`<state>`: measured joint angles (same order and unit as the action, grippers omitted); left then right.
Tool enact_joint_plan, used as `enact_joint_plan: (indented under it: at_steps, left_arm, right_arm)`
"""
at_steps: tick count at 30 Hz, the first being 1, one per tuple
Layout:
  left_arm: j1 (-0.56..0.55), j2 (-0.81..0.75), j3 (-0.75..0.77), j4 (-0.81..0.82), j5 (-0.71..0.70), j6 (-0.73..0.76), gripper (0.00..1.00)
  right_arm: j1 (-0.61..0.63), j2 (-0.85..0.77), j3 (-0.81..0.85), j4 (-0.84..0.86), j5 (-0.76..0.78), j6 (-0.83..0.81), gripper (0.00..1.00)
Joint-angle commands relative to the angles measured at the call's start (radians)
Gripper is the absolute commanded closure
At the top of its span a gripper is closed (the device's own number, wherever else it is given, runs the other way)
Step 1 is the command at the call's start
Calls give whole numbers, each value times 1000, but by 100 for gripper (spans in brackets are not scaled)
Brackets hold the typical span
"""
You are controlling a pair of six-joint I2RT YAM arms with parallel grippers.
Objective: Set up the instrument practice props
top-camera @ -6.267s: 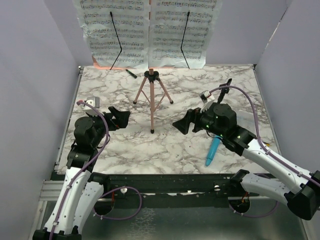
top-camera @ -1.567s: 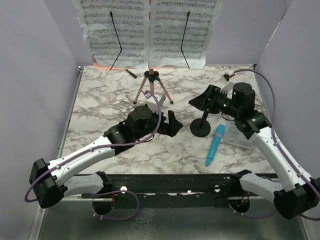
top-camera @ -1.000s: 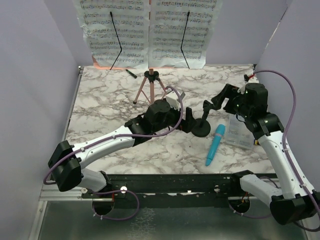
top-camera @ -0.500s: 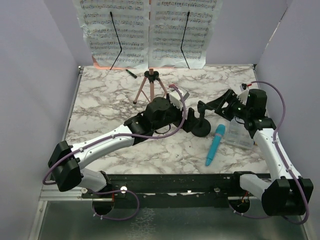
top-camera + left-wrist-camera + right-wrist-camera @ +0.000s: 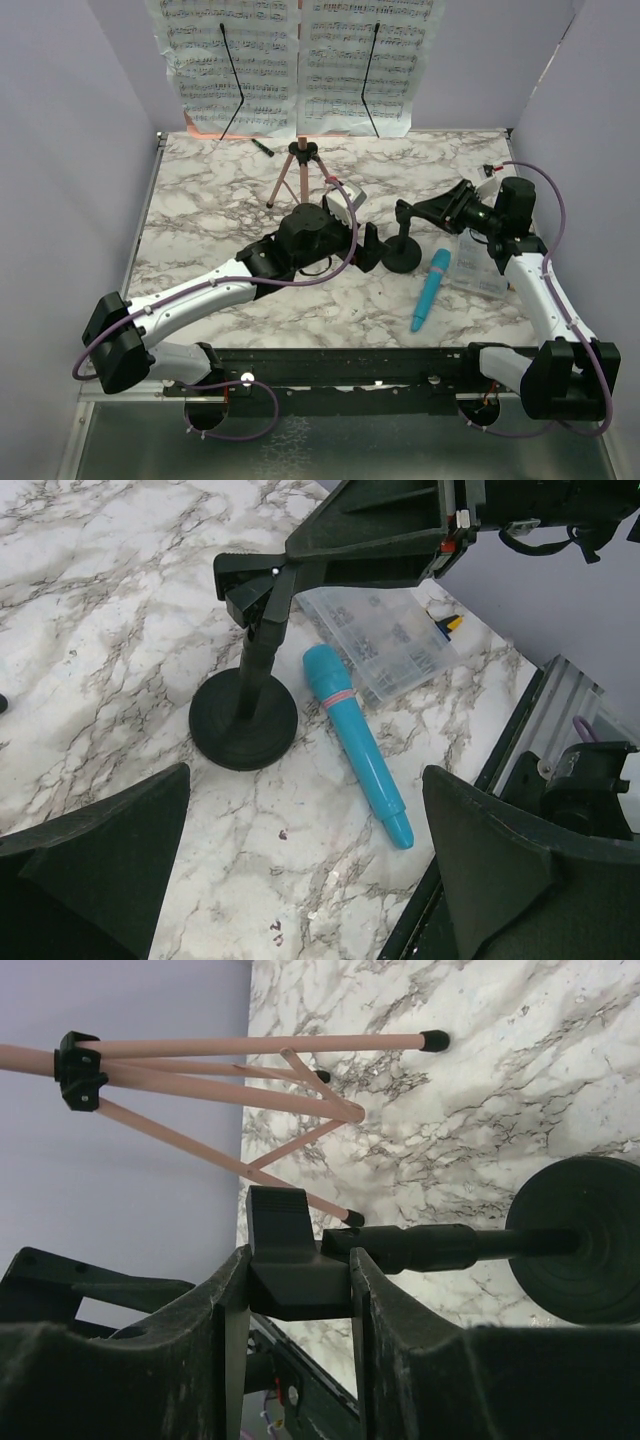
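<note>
The right pincer (image 5: 297, 1272) is clamped on the clip head of the small black mic stand (image 5: 403, 257), whose round base sits on the counter (image 5: 200, 200), centre-right. The left pincer (image 5: 305, 777) gapes wide (holding nothing) just left of that base. The blue microphone (image 5: 429, 290) lies flat just right of it.

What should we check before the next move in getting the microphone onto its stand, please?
1. Right gripper shut on the clip of the mic stand: ok.
2. Stand's base flat on the table: ok.
3. Left gripper open, short of the base: ok.
4. Blue microphone lying free beside the base: ok.
5. Microphone's head apart from the clear plastic box: cannot tell.
6. Music stand upright, sheet-music pages on it: ok.
</note>
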<state>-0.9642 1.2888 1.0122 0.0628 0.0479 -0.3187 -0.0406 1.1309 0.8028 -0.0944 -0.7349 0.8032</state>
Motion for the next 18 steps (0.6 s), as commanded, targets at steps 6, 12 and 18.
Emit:
enact_joint_plan:
  at_steps: [6, 12, 18]
  left_arm:
    - [-5, -64, -30, 15, -40, -3, 1]
    - [-5, -120, -46, 17, -112, 10, 1]
    - [-5, -177, -76, 27, -161, 5, 1]
  right_arm:
    - [2, -49, -26, 52, -128, 82, 87]
    - [28, -54, -8, 85, -173, 143, 90]
    - [134, -59, -17, 160, -132, 206, 90]
